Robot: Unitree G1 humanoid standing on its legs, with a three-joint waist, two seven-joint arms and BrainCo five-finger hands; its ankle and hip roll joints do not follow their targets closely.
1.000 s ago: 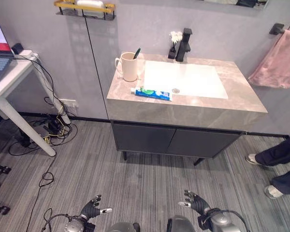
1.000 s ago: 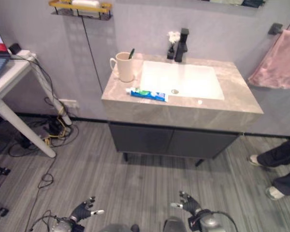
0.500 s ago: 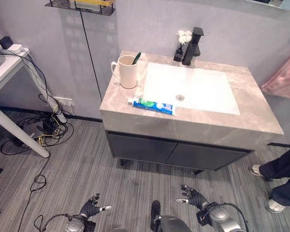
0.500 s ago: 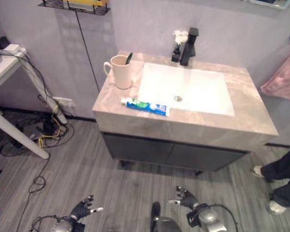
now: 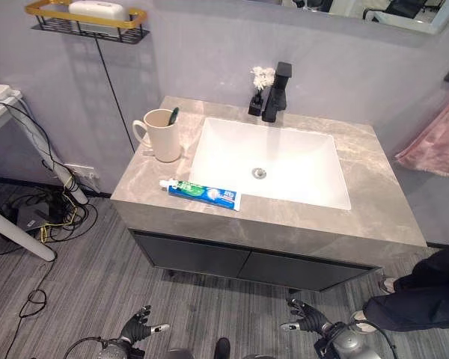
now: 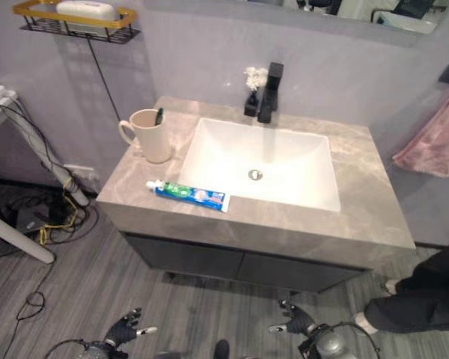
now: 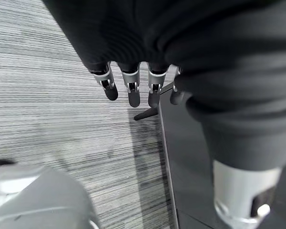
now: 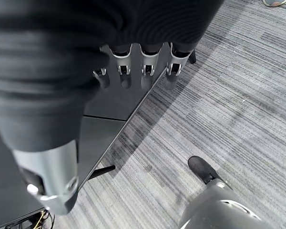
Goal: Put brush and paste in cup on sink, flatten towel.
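Left hand point(image 5: 137, 327): low over the grey striped floor point(image 5: 82, 262), in front of the vanity, fingers loosely spread, holding nothing. In its wrist view the fingers point(image 7: 129, 90) hang straight and apart beside the dark cabinet front.

Right hand point(image 5: 309, 317): low over the floor on the other side, fingers relaxed and parted, empty. Its wrist view shows the fingers point(image 8: 148, 71) straight, with the cabinet door point(image 8: 109, 90) past them.

Vanity cabinet point(image 5: 239, 262): dark doors under a grey marbled countertop point(image 5: 374, 187).

Toothpaste tube point(image 5: 200, 194): lying flat on the countertop's front strip, just beside the basin's front-left corner, cap pointing left.

Cup point(image 5: 162, 135): cream mug with handle, upright on the countertop left of the basin, well behind the tube.

Toothbrush point(image 5: 173, 115): dark-handled, standing tilted inside the cup.

Basin point(image 5: 277, 161): white, rectangular, drain near its middle.

Faucet point(image 5: 275, 93): black, at the back edge, a small white flower sprig point(image 5: 262, 76) just beside it.

Towel point(image 5: 438, 134): pink, hanging bunched from a wall bar at the right, well apart from the sink.

Wall shelf point(image 5: 86, 16): yellow-railed, upper left, carrying a white item.

Person's leg point(image 5: 419, 299): dark trousers, lower right.
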